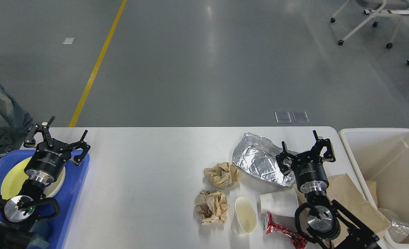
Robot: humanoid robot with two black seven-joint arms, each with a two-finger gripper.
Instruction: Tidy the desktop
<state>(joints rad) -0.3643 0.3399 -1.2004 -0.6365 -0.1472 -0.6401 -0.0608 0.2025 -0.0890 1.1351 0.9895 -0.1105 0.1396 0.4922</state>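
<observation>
The white desktop (149,173) carries litter on its right half: a crumpled foil tray (258,160), two balls of brown paper (222,174) (211,206), two white paper cups lying on their sides (245,216) (278,203), a red foil wrapper (282,232) and a flat brown paper bag (349,199). My right gripper (308,145) is open and empty, above the foil tray's right end. My left gripper (57,133) is open and empty, above the far edge of the blue tray (76,193).
The blue tray at the left edge holds a pale yellow plate (12,178). A beige bin (380,138) stands at the table's right end with some paper and foil inside. A person's leg (0,110) is at far left; a chair (370,20) stands far back right.
</observation>
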